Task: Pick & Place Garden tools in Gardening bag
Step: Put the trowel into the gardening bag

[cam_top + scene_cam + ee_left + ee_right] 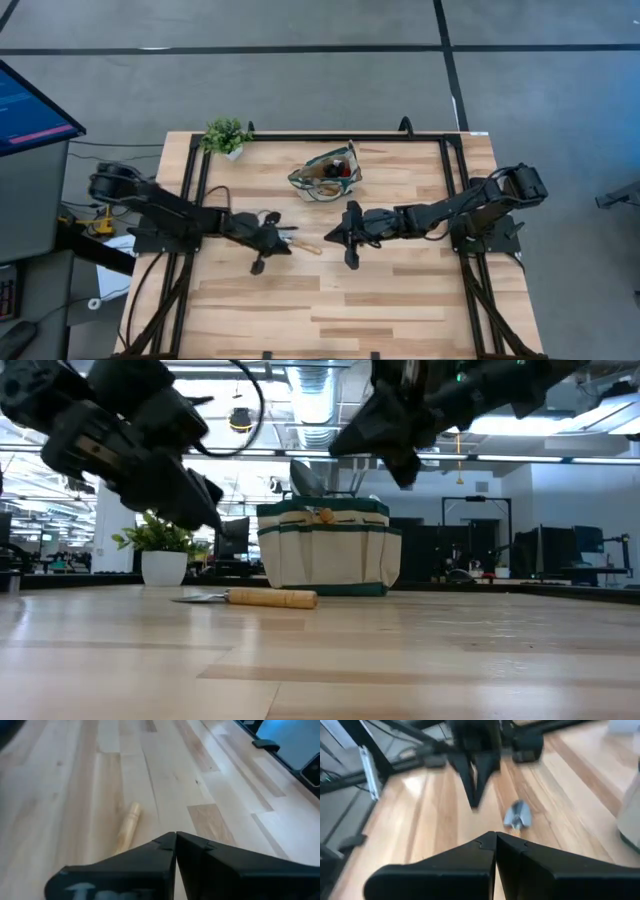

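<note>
A trowel [300,242] with a silver blade and a light wooden handle [272,598] lies flat on the table between my two grippers. Its handle shows in the left wrist view [127,826] and its blade in the right wrist view [517,815]. My left gripper [268,240] is shut and empty, raised above the blade end [200,598]. My right gripper [345,236] is shut and empty, raised just right of the handle end. The beige gardening bag [328,175] with green trim stands upright behind them [325,550], with dark and red items inside.
A small green potted plant [226,136] stands at the far left corner and also shows in the low view [160,550]. A black frame [195,180] runs along the table's left, far and right sides. Bare wood [330,310] lies toward the near edge.
</note>
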You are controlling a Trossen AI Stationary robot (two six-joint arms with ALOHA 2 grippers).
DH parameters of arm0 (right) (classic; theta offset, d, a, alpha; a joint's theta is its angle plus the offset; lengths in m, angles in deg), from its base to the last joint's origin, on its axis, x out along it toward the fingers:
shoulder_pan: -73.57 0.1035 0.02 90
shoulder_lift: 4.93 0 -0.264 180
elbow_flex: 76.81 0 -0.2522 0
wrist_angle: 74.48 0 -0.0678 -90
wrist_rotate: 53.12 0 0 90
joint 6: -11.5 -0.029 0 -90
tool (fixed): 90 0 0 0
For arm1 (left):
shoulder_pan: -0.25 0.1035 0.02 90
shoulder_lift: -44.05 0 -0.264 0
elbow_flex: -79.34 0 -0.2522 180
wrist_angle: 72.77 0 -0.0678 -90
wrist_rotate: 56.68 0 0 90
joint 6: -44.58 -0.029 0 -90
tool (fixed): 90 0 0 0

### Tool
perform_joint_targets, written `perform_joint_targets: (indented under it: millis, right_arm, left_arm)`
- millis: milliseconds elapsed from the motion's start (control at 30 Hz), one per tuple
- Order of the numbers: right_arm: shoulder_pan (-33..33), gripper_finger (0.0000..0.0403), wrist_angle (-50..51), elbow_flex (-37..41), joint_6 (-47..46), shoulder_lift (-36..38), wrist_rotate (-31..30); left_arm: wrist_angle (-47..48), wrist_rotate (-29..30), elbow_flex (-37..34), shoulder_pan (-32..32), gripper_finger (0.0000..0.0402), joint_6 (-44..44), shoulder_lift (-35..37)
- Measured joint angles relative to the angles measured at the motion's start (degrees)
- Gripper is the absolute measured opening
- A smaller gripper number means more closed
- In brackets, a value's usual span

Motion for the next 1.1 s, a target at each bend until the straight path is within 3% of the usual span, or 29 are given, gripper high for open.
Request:
perform_joint_targets:
  millis: [300, 500, 633, 900, 1100]
  right_arm:
    - [-1.18, 0.0000, -11.56, -0.16, -0.15, -11.18, 0.91]
    - [-2.61, 0.0005, -11.60, -3.43, -0.77, -16.75, 1.53]
    - [-3.30, 0.0041, -11.07, -6.55, -0.78, -20.34, 3.97]
    - [-3.82, 0.0133, 2.01, -13.34, -0.85, -25.24, 3.74]
    - [-3.72, 0.0149, 3.87, -15.28, -0.11, -26.16, 3.76]
  left_arm:
    - [2.34, -0.06, -13.45, -0.07, 0.0002, 2.13, 22.82]
    - [3.23, 0.17, -18.86, -0.02, 0.0002, 3.77, 33.79]
    - [3.59, 0.18, -18.84, -0.02, 0.0002, 4.61, 36.15]
    - [3.76, 0.14, -18.84, -0.02, 0.0002, 4.76, 35.71]
    - [3.42, 0.16, -18.84, 0.00, 0.0002, 4.76, 35.40]
